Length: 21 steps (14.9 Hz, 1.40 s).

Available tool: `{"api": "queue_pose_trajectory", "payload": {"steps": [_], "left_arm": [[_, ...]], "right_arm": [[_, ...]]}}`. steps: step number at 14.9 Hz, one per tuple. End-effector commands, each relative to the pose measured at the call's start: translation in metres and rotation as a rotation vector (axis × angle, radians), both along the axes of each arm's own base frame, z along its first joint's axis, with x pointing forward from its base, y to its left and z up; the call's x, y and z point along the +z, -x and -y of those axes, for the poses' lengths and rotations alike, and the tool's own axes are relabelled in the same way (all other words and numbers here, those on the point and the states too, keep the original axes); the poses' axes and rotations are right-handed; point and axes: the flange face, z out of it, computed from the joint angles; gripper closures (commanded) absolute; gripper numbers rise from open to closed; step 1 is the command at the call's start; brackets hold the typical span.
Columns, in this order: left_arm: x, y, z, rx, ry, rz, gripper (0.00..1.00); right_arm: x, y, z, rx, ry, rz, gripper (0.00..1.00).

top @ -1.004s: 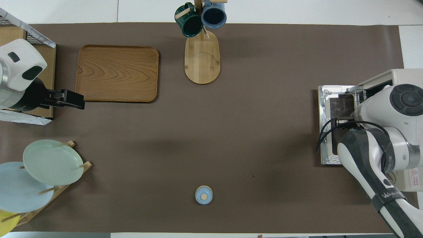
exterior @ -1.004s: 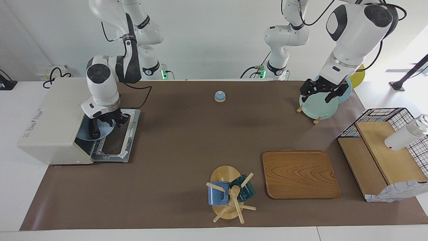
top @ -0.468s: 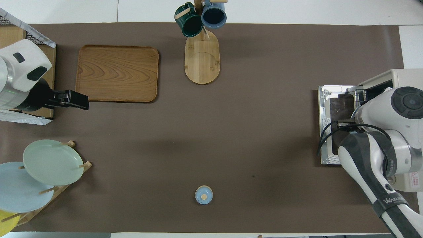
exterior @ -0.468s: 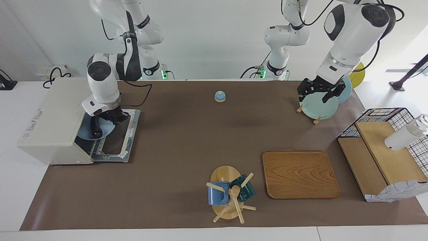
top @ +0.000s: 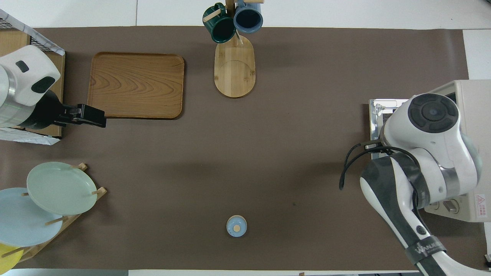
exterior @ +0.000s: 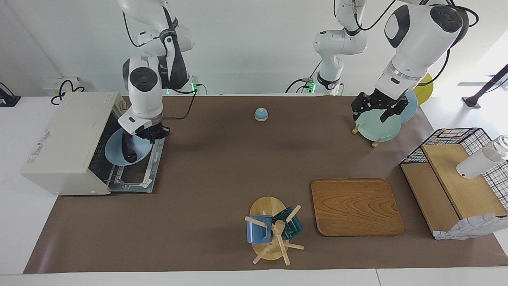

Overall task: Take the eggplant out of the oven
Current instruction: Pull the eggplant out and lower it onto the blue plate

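Note:
The cream-white oven (exterior: 67, 139) stands at the right arm's end of the table with its door (exterior: 137, 174) folded down. My right gripper (exterior: 154, 134) is shut on the rim of a light blue plate (exterior: 137, 157) and holds it over the open door, at the oven mouth. The dark eggplant (exterior: 127, 150) lies on that plate. In the overhead view the right arm hides the plate and eggplant; only the oven (top: 475, 96) and a strip of its door (top: 378, 115) show. My left gripper (exterior: 375, 108) waits open over the plate rack.
A small blue bell (exterior: 260, 114) sits near the robots. A mug rack (exterior: 274, 230) and a wooden tray (exterior: 355, 206) lie farther out. The plate rack (exterior: 377, 125) and a wire basket (exterior: 456, 137) with a white bottle stand at the left arm's end.
My right gripper has just begun to draw the blue plate with the eggplant out of the oven, over the door and toward the table's middle. The left arm has barely moved.

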Motion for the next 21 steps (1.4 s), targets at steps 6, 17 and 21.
{"api": "queue_pose_trajectory", "payload": {"steps": [6,17,21], "left_arm": [[0.007,-0.002,-0.001,0.013,0.023,0.027,0.0],[0.015,-0.013,-0.014,0.032,0.019,0.068,0.0],[0.015,-0.012,-0.013,0.031,0.02,0.073,0.0]], "right_arm": [[0.01,-0.004,-0.222,-0.08,-0.024,0.049,1.0],[-0.057,0.025,-0.394,-0.118,-0.135,0.075,1.0],[-0.065,0.026,-0.409,-0.108,-0.199,0.099,1.0]]}}
